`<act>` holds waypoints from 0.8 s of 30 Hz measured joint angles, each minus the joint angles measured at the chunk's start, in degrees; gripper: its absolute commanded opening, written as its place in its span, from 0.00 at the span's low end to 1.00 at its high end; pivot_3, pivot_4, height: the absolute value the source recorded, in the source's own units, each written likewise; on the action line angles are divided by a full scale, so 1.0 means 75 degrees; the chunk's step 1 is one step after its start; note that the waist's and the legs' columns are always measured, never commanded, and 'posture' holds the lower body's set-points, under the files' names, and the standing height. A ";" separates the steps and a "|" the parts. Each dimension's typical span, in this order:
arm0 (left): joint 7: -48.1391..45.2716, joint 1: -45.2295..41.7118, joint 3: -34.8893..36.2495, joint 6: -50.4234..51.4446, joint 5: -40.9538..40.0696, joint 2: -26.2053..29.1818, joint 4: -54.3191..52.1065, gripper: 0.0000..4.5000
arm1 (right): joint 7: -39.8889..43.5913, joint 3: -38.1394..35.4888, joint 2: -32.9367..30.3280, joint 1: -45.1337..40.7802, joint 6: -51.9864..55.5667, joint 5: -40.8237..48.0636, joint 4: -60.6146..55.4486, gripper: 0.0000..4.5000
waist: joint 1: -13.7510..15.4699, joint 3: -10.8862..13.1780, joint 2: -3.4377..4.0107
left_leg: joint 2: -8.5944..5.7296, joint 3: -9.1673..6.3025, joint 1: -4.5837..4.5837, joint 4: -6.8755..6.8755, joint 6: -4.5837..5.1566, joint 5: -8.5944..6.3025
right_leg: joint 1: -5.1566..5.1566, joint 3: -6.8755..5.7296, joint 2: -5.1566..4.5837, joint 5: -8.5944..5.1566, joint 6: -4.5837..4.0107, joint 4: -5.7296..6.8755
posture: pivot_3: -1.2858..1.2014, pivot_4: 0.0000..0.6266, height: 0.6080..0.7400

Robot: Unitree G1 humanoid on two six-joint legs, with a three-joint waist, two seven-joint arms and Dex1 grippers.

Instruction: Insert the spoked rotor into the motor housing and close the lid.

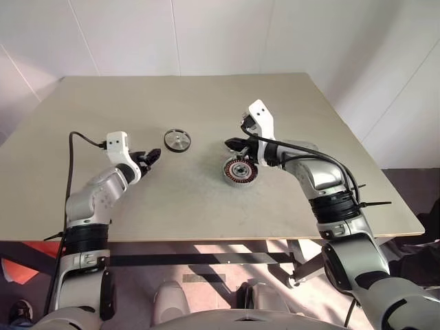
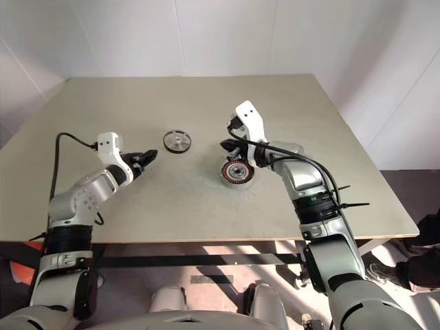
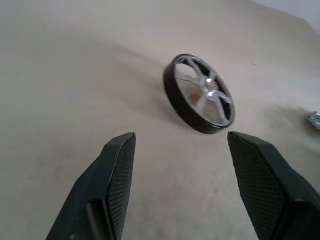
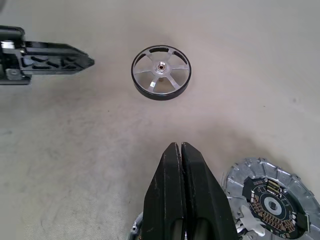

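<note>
Left gripper [image 1: 152,157]: fingers [image 3: 116,170] spread apart, nothing between them; poised over the table, tips aimed at the rotor.
Left gripper to rotor: near, not touching; a strip of bare table lies between the fingertips and the rim.
Right gripper [image 4: 180,150]: fingers pressed together, holding nothing; raised above the table, over the far edge of the housing.
Rotor [image 1: 177,140]: lies flat on the table between the two grippers, nearer the left one; dark outer band, bright spokes, small central hub.
Housing [image 1: 240,171]: sits on the table just below the right gripper, on the near side of the fingertips; silver rim, ring of copper windings, bright part at the centre.
Lid [image 4: 272,197]: grey disc with a notched rim and a dark centre carrying a ring of small contacts, seen in the right wrist view beside the closed fingers; its exact seat relative to the housing cannot be told.
Table [image 1: 206,96]: plain beige top.
</note>
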 measured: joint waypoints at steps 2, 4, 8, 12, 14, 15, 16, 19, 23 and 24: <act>0.0188 -0.0355 0.0048 -0.0302 0.0091 -0.0280 0.0719 0.69 | 0.0017 -0.0009 -0.0024 0.0000 -0.0001 -0.0003 0.0003 0.01 | 0.0011 0.0000 0.0000 | 0.0000 -0.0002 -0.0006 0.0000 -0.0003 0.0002 | -0.0002 -0.0002 0.0000 0.0001 -0.0001 0.0000 | 0.52 0.00 1.00; 0.0287 -0.0876 0.0089 -0.0678 0.0162 -0.0582 0.1565 0.69 | 0.0032 -0.0007 -0.0019 -0.0004 0.0002 0.0001 0.0002 0.01 | 0.0021 0.0000 -0.0002 | -0.0001 -0.0003 -0.0007 0.0000 -0.0003 0.0002 | -0.0002 -0.0001 -0.0001 0.0001 -0.0001 -0.0004 | 0.52 0.00 1.00; 0.0261 -0.1913 0.0120 -0.1525 0.0286 -0.0924 0.3300 0.69 | 0.0068 -0.0014 -0.0075 0.0012 0.0070 0.0005 -0.0032 0.01 | 0.0023 0.0000 -0.0003 | -0.0003 -0.0003 -0.0007 -0.0003 -0.0002 0.0001 | -0.0002 0.0000 -0.0001 0.0001 0.0000 -0.0009 | 0.52 0.00 1.00; 0.0076 -0.2538 0.0119 -0.2077 0.0413 -0.1054 0.4635 0.69 | 0.0035 -0.0099 -0.0264 0.0045 0.0116 0.0003 -0.0038 0.01 | 0.0015 0.0000 -0.0004 | -0.0003 -0.0003 -0.0007 -0.0010 -0.0002 0.0001 | -0.0004 -0.0001 0.0000 0.0001 0.0000 -0.0016 | 0.52 0.00 1.00; -0.0015 -0.2740 0.0152 -0.2343 0.0446 -0.1049 0.5183 0.69 | -0.0044 -0.0186 -0.0327 0.0045 0.0139 0.0002 -0.0037 0.01 | 0.0021 0.0000 -0.0004 | -0.0004 -0.0003 -0.0007 -0.0010 -0.0002 0.0001 | -0.0002 -0.0001 -0.0001 0.0001 0.0000 -0.0017 | 0.52 0.00 1.00; -0.0059 -0.2828 0.0175 -0.2440 0.0456 -0.1038 0.5375 0.69 | -0.0069 -0.0215 -0.0356 0.0044 0.0144 0.0002 -0.0038 0.01 | 0.0032 0.0000 -0.0004 | -0.0005 -0.0003 -0.0006 -0.0010 -0.0002 0.0001 | -0.0001 -0.0001 -0.0001 0.0001 -0.0001 -0.0017 | 0.52 0.00 1.00; -0.0090 -0.2896 0.0214 -0.2547 0.0460 -0.1039 0.5552 0.69 | -0.0088 -0.0221 -0.0379 0.0044 0.0144 0.0002 -0.0038 0.01 | 0.0037 0.0000 -0.0004 | -0.0005 -0.0003 -0.0005 -0.0009 -0.0002 0.0001 | 0.0002 -0.0001 -0.0003 0.0001 -0.0001 -0.0016 | 0.52 0.00 1.00; -0.0143 -0.3063 0.0495 -0.2746 0.0351 -0.1050 0.5979 0.69 | -0.0113 -0.0223 -0.0437 0.0044 0.0146 0.0001 -0.0038 0.01 | 0.0039 0.0000 -0.0004 | -0.0007 -0.0003 0.0006 -0.0005 -0.0002 0.0002 | 0.0015 0.0000 -0.0006 0.0002 -0.0001 -0.0015 | 0.52 0.00 1.00; -0.0176 -0.3174 0.1483 -0.2833 -0.0450 -0.1160 0.6332 0.69 | -0.0126 -0.0223 -0.0474 0.0047 0.0178 0.0002 -0.0038 0.01 | 0.0037 0.0000 -0.0004 | -0.0007 -0.0003 0.0010 -0.0002 -0.0002 0.0001 | 0.0020 0.0000 -0.0007 0.0002 -0.0002 -0.0013 | 0.52 0.00 1.00; -0.0203 -0.3175 0.1787 -0.2832 -0.0728 -0.1194 0.6365 0.69 | -0.0136 -0.0223 -0.0474 0.0050 0.0187 0.0002 -0.0038 0.01 | 0.0038 0.0001 -0.0005 | -0.0007 -0.0003 0.0008 -0.0002 -0.0002 0.0001 | 0.0020 -0.0001 -0.0007 0.0002 -0.0002 -0.0013 | 0.52 0.00 1.00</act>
